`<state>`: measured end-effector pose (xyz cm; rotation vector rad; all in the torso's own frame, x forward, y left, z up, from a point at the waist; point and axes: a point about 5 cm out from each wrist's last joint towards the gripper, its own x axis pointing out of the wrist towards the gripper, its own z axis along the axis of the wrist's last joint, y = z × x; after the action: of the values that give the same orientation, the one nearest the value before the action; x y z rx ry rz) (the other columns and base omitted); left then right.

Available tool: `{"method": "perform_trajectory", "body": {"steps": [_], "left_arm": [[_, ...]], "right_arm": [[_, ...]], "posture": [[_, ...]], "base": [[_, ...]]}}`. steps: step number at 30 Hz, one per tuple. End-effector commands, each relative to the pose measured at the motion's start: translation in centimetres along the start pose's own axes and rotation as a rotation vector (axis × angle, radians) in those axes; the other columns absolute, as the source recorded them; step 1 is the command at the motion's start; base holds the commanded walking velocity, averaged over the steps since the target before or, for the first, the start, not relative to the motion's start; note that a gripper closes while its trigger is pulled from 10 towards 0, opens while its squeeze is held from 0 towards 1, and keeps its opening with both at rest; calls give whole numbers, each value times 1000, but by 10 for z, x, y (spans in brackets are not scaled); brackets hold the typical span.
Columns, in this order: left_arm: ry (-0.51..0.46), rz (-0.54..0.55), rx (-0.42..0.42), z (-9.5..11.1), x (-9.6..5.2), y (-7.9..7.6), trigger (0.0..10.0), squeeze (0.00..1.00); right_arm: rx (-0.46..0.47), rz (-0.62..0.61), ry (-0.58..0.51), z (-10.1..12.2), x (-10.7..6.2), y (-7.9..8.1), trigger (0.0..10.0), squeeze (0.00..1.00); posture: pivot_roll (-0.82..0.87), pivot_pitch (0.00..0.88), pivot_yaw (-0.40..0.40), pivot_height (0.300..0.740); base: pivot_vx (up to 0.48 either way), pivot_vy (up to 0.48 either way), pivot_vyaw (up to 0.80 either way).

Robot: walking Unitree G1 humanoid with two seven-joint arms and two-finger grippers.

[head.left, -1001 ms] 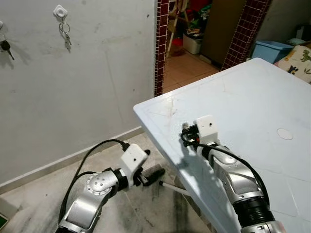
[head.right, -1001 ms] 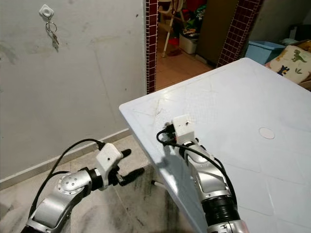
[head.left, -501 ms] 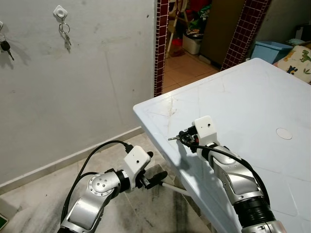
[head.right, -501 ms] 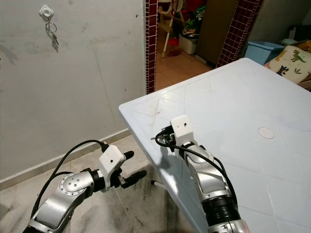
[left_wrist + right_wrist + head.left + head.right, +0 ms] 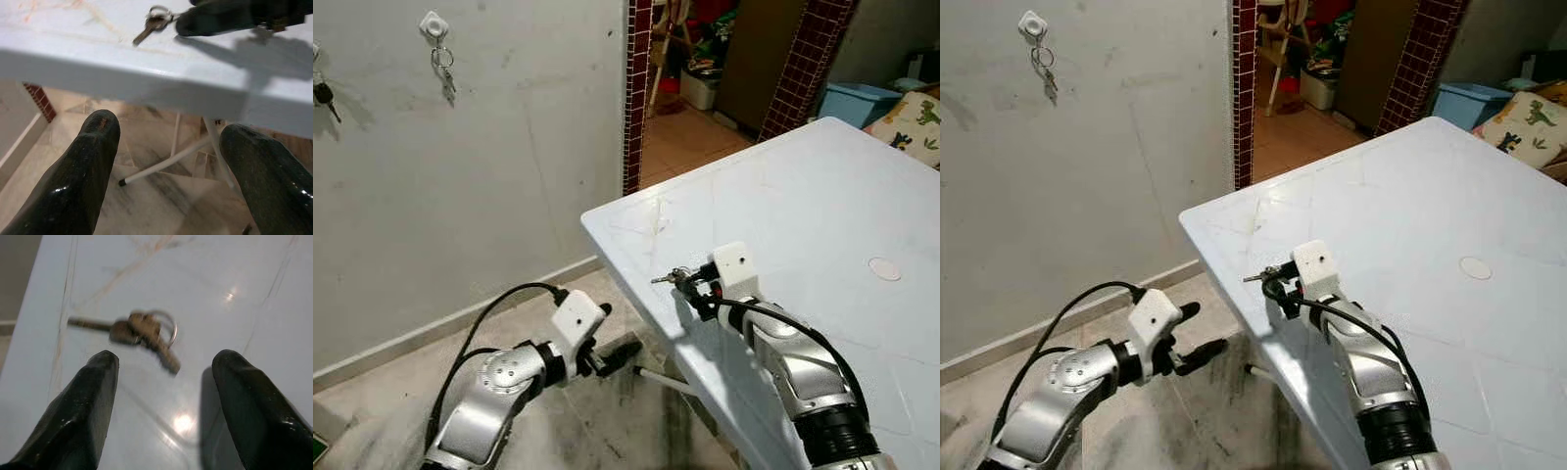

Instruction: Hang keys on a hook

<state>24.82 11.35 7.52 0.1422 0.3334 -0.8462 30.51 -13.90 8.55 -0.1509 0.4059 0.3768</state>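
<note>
A small bunch of keys [image 5: 142, 330] on a ring lies on the white table [image 5: 822, 196] close to its near-left corner, and shows again as the keys [image 5: 668, 277]. My right gripper [image 5: 166, 360] is open just behind them, one finger on each side and neither touching. It hovers low over the table as the right gripper [image 5: 693, 285]. My left gripper [image 5: 171, 128] is open below the table edge, over the floor, with nothing in it. A white hook [image 5: 433, 23] on the wall to the far left carries another set of keys [image 5: 444, 76].
The grey wall runs along the left, with a further dark key [image 5: 323, 94] hanging at the picture's edge. A doorway framed in red tiles [image 5: 638, 88] opens behind the table. A blue bin [image 5: 862, 101] and a dinosaur cushion [image 5: 915, 122] sit at the far right. A table leg [image 5: 168, 159] crosses the tiled floor.
My right gripper has drawn back a little, and the keys now lie in front of its open fingers. My left arm has shifted slightly left.
</note>
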Motion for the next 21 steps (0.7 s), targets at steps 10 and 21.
{"method": "perform_trajectory", "body": {"steps": [10,21], "left_arm": [[-1,3,13,3,-3,-3,10000,0],[5,-3,18,3,-1,-5,10000,0]], "right_arm": [[24,9,-70,21,-1,15,10000,0],[9,-9,-40,20,5,33,10000,0]], "posture": [[24,0,9,740],[27,0,7,740]], "base": [[0,0,0],[0,0,0]]}}
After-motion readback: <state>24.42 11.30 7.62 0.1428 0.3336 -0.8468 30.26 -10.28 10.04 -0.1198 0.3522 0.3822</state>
